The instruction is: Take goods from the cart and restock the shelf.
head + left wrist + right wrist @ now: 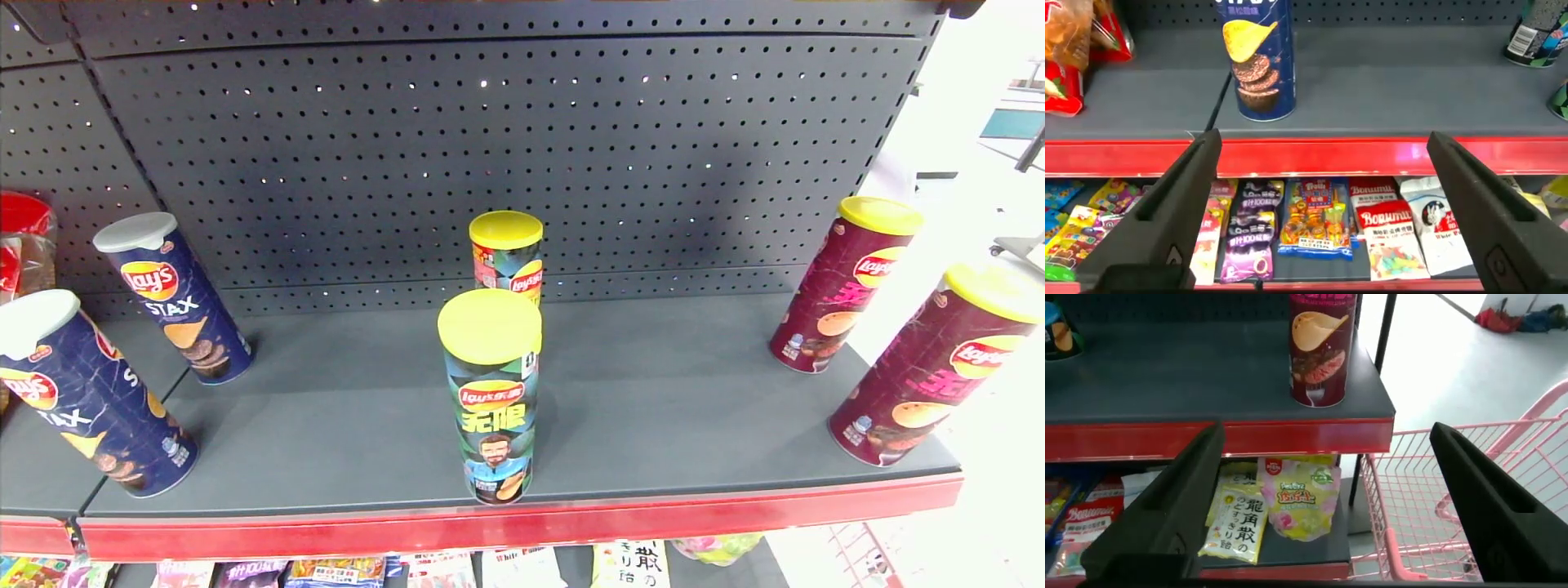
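On the dark grey shelf (653, 408) stand chip cans in three pairs: two blue ones (175, 298) at the left, two green ones with yellow lids (490, 396) in the middle, two maroon ones (845, 286) at the right. My left gripper (1323, 220) is open and empty, in front of the shelf's red edge (1323, 155), below a blue can (1259, 57). My right gripper (1323, 514) is open and empty too, below the front maroon can (1321, 347). The pink wire cart (1470, 506) stands beside the shelf's right end.
Snack bags (1315, 220) fill the lower shelf under the red edge. Red packets (1078, 49) lie at the shelf's far left. A perforated back panel (490, 147) closes the shelf behind. Bare shelf lies between the can pairs. White floor (1470, 359) opens past the right end.
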Motion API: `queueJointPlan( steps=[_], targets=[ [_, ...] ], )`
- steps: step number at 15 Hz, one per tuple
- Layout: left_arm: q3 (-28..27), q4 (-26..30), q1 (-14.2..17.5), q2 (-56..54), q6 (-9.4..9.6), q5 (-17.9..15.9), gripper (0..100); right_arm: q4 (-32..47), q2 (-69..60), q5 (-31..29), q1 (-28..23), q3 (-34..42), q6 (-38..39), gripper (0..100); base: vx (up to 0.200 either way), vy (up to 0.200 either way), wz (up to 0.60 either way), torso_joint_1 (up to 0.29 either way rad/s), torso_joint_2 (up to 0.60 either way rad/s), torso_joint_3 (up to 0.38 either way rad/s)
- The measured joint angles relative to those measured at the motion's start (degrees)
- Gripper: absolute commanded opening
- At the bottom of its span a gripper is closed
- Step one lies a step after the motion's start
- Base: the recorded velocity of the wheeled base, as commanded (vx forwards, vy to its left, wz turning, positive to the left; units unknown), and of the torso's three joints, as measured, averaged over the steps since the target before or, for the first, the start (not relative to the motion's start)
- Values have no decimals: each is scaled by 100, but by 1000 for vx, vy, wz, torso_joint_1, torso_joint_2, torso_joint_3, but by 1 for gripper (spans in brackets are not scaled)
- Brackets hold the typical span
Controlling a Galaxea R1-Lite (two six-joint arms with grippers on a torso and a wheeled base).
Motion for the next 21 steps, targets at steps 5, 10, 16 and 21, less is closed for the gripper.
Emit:
queueJointPlan(
  steps=[5, 10, 16, 21],
  targets=[
    [0, 2, -2, 0, -23, 0, 100, -7, 0, -299, -5, -2, 271, 100, 0, 0, 0, 0, 0, 0],
    [-2, 2, -2, 0, 16, 9, 100, -43, 0, -794, -5, 4, 236, 100, 0, 0, 0, 0, 0, 0],
    [-5, -7, -2, 0, 158, 0, 100, 252, 0, 100, -5, 15, 174, 100, 0, 0, 0, 0, 0, 0],
    [-2, 0, -2, 0, 7, 20, 100, 258, 0, 119, -5, 30, 71, 100, 0, 0, 0, 0, 0, 0]
  ],
)
